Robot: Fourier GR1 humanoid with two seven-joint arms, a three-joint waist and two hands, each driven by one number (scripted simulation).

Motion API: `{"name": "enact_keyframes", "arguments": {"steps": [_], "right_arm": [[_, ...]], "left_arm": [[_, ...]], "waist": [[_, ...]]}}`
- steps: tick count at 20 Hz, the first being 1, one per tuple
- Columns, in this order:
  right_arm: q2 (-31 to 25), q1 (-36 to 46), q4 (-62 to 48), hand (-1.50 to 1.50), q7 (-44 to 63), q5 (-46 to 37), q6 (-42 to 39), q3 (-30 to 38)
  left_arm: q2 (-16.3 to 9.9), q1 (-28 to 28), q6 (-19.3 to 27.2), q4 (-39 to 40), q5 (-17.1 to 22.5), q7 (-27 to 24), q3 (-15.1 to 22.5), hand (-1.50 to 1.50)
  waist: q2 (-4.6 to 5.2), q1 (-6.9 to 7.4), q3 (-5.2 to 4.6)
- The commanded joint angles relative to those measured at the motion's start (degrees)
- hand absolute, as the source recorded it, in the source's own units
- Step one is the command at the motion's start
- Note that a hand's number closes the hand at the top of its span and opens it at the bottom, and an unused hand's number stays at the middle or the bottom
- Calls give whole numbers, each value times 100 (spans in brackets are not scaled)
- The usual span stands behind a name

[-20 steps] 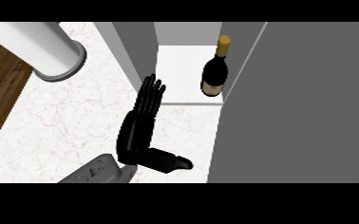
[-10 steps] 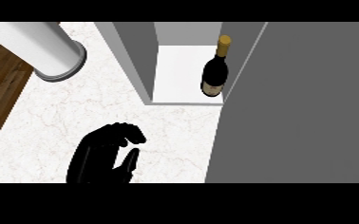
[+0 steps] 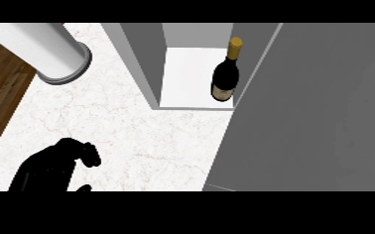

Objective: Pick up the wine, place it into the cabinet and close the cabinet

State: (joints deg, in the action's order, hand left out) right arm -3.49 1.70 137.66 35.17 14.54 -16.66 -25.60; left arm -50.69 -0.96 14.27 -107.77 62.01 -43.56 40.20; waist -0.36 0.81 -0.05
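The wine bottle (image 3: 225,77), dark with a gold neck, stands upright inside the cabinet (image 3: 187,82), at the right side of its white floor. The cabinet's grey door (image 3: 307,114) stands open and covers the right of the view, its edge close beside the bottle. My left hand (image 3: 53,167) is low at the left over the marble counter, far from the bottle, with fingers curled and nothing in them. My right hand does not show.
A white cylinder with a grey rim (image 3: 55,54) stands at the upper left of the counter (image 3: 147,134). Brown wood (image 3: 11,84) runs past the counter's left edge. The cabinet's grey left wall (image 3: 143,62) juts onto the counter.
My left hand has drawn back from near the cabinet's opening to the lower left, and its fingers went from straight to curled. The bottle has not moved, but the door has swung a little to the left.
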Motion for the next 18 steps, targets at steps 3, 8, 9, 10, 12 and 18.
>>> {"name": "enact_keyframes", "arguments": {"steps": [3,8,9,10,12,18], "right_arm": [[339,296,388,150,498,-699,630,-1553],[342,960,97,150,1016,-1191,1353,-2544],[342,1453,-214,150,914,-1250,1710,-2568],[342,1535,-537,150,687,-1382,1994,-2859],[342,1732,-396,150,931,-1603,2447,-3190],[316,2585,-823,150,580,-1797,3546,-2978]], "left_arm": [[-768,-1052,-880,-281,518,-376,-781,-150],[-938,-1421,-1191,-50,829,-548,-1279,-150],[-848,-1461,-1288,258,741,-680,-1252,-150],[-972,-1424,-1221,80,922,-494,-1366,-150],[-1079,-1764,-1601,369,816,-779,-1509,-150],[-1473,-2181,-2335,619,969,-877,-1877,-150]], "waist": [[-24,58,-8],[-33,39,-11],[-34,102,-27],[-37,104,-21],[-51,95,-21],[-64,214,-28]]}}
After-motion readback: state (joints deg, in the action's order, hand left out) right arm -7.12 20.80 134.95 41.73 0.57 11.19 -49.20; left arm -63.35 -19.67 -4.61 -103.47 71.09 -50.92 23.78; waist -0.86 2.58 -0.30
